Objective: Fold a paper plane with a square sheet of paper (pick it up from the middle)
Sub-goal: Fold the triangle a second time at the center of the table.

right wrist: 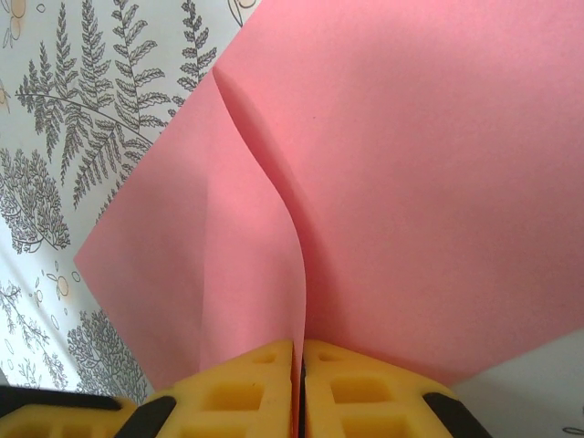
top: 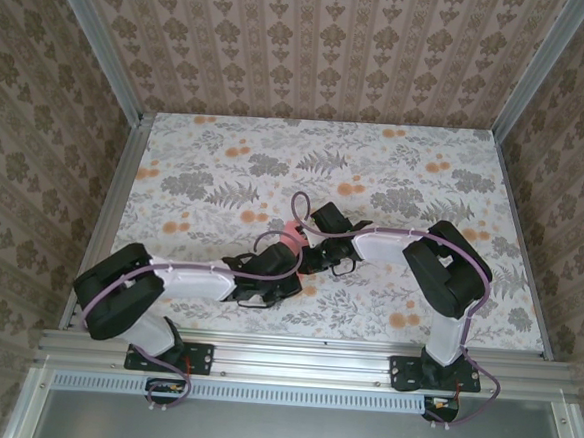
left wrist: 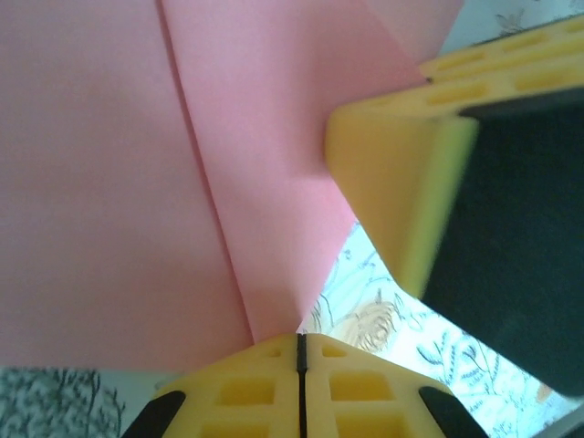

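Observation:
The square sheet of paper (top: 291, 237) is salmon pink and lies under both grippers on the middle of the table. In the left wrist view the paper (left wrist: 137, 182) shows a long crease running down to my left gripper (left wrist: 301, 339), which is shut and empty. In the right wrist view the paper (right wrist: 411, 182) bends along a curved fold, and its edge runs into the narrow gap of my right gripper (right wrist: 299, 349). The right gripper's yellow fingers (left wrist: 392, 173) are at the sheet close beside the left one. From above, the left gripper (top: 286, 251) and right gripper (top: 300, 244) meet. No finished paper plane is in view.
The table (top: 225, 174) carries a printed cloth of grey ferns and orange flowers, seen below the paper (right wrist: 73, 109). Patterned walls and metal rails (top: 124, 187) close it in on three sides. Purple cables loop over both arms near the centre.

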You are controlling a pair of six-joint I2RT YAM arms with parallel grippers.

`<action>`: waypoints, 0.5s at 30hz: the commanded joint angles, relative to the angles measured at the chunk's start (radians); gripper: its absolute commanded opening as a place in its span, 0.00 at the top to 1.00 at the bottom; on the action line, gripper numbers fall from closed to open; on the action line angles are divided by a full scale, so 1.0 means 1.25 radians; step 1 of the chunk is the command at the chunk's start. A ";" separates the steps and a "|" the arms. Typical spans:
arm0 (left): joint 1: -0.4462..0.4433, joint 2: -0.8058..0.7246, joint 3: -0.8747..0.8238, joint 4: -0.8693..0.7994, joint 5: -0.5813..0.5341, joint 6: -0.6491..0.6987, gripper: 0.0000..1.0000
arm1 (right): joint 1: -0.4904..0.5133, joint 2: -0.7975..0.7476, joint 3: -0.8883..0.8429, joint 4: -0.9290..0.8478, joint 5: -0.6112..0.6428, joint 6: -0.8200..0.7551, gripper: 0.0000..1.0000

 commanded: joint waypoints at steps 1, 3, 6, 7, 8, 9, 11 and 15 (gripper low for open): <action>0.002 -0.115 -0.006 -0.079 -0.050 0.029 0.91 | 0.006 0.042 -0.005 -0.058 0.049 0.004 0.88; 0.030 -0.186 -0.022 -0.123 -0.073 0.034 0.91 | 0.005 0.041 -0.002 -0.058 0.048 0.003 0.88; 0.117 -0.277 -0.070 -0.148 -0.053 0.044 0.91 | 0.006 0.041 0.000 -0.053 0.044 0.007 0.88; 0.153 -0.296 -0.086 -0.138 -0.030 0.053 0.90 | 0.006 0.040 0.000 -0.052 0.043 0.007 0.88; 0.188 -0.305 -0.096 -0.125 -0.001 0.064 0.90 | 0.006 0.039 0.001 -0.052 0.041 0.008 0.88; 0.215 -0.307 -0.097 -0.119 0.021 0.076 0.90 | 0.005 0.040 0.004 -0.054 0.040 0.007 0.88; 0.263 -0.295 -0.079 -0.124 0.052 0.104 0.90 | 0.005 0.038 0.008 -0.059 0.042 0.004 0.88; 0.308 -0.232 -0.029 -0.106 0.097 0.138 0.90 | 0.006 0.033 0.009 -0.061 0.042 -0.001 0.88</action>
